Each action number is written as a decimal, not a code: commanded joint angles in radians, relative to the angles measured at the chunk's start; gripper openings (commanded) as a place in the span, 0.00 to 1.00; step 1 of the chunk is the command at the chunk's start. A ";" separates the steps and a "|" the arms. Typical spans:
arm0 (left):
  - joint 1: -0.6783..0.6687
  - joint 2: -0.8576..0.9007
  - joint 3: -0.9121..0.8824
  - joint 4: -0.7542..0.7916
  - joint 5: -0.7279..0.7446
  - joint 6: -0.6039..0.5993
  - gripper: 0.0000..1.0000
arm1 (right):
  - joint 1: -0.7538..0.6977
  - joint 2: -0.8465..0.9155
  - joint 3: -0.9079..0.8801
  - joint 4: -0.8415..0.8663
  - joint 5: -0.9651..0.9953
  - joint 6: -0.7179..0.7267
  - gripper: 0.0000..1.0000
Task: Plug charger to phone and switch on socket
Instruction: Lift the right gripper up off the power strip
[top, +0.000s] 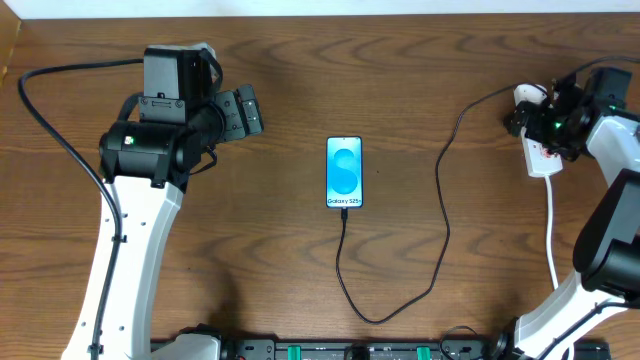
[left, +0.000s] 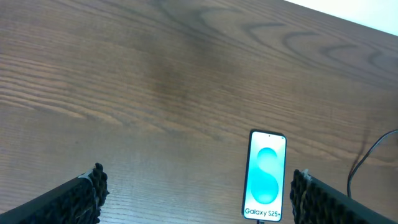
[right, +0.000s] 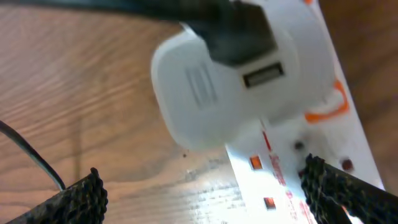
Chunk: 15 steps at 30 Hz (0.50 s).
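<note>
Phone (top: 344, 172) lay flat mid-surface, screen up. Charger (top: 441, 215) cable met its near short edge, looped toward the near side, then ran up to the socket (right: 336, 146) at far right. The connector looked seated but was too small to confirm. Judged step: plugging done, switch-on pending.

Right gripper (right: 202, 180) hung over the socket, jaws wide, holding nothing. A white adapter block (right: 205, 99) sat in the strip beside the red switch marks (right: 255, 163). Which mark was the switch, I could not tell. Next move likely calls for narrowing the jaws or leading with one fingertip, then pressing straight down without shoving the light strip or knocking the adapter.

Left gripper (left: 199, 193) hung wide and empty over bare surface (left: 155, 81), phone ahead of it, well apart from the socket.

Room: socket lay toward the surface's far edge on the right side; the right edge was out of view. Open wood toward the phone was crossed only by the cable.
</note>
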 joint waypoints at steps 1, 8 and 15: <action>0.007 0.001 0.000 -0.003 -0.013 0.013 0.95 | 0.001 -0.090 -0.018 -0.026 0.124 0.063 0.99; 0.007 0.001 0.000 -0.003 -0.013 0.013 0.95 | 0.001 -0.285 -0.018 -0.064 0.200 0.130 0.99; 0.007 0.001 0.000 -0.003 -0.013 0.013 0.95 | 0.002 -0.381 -0.018 -0.051 0.195 0.141 0.99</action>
